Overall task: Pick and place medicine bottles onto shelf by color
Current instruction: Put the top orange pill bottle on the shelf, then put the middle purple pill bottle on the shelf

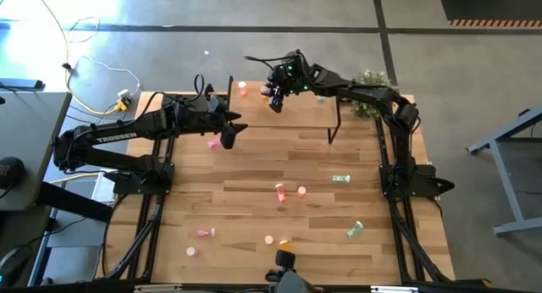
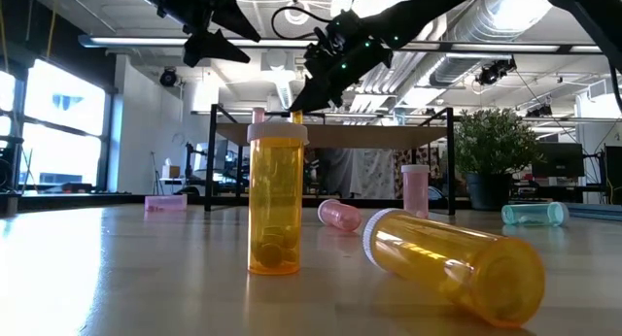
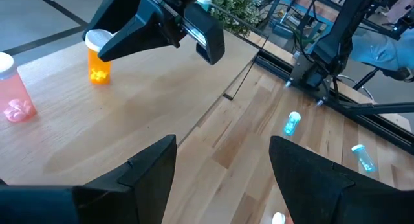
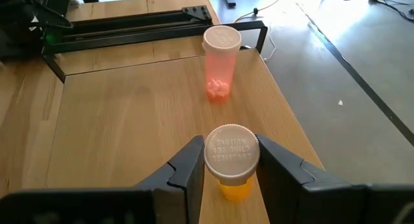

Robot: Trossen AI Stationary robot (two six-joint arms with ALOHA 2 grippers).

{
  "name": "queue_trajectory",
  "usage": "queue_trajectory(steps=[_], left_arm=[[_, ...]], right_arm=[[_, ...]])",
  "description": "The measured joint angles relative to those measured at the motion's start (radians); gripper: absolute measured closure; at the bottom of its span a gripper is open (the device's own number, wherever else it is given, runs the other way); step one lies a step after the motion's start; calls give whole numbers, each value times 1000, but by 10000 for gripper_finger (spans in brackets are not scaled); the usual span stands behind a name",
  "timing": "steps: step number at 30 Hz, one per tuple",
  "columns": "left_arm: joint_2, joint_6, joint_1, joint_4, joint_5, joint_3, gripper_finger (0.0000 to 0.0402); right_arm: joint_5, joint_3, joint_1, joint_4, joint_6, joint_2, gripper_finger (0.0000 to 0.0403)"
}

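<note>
From above, the right gripper (image 1: 276, 100) hung over the left end of the low light-wood shelf on black legs (image 1: 313, 115), near a small pink translucent bottle (image 1: 243, 89), while the left gripper (image 1: 230, 132) waited at the shelf's front left edge. At bench height, two orange translucent bottles (image 2: 276, 198) sat nearest, one upright, one lying. The left wrist view showed its fingers (image 3: 152, 162) spread wide, holding nothing. The right wrist view showed fingers (image 4: 191, 160) flanking an orange light-capped bottle (image 4: 231, 160) standing on the shelf; whether they touched it was unclear.
</note>
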Motion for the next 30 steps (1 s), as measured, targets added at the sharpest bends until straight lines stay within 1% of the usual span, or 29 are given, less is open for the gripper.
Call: queue_trajectory(steps=[4, 7, 16, 21, 26, 30], left_arm=[[0, 0, -1, -4, 0, 0, 163], [0, 0, -1, -9, 0, 0, 163], [0, 0, -1, -17, 0, 0, 163], [0, 0, -1, -18, 0, 0, 163], [0, 0, -1, -18, 0, 0, 163], [0, 0, -1, -20, 0, 0, 163]], right_arm=[[0, 0, 0, -1, 0, 0, 294], [4, 0, 0, 0, 0, 0, 286], [59, 10, 0, -23, 1, 2, 235], [60, 37, 0, -37, 3, 2, 215], [60, 65, 0, -64, 1, 2, 210], [60, 119, -2, -119, 1, 2, 210]])
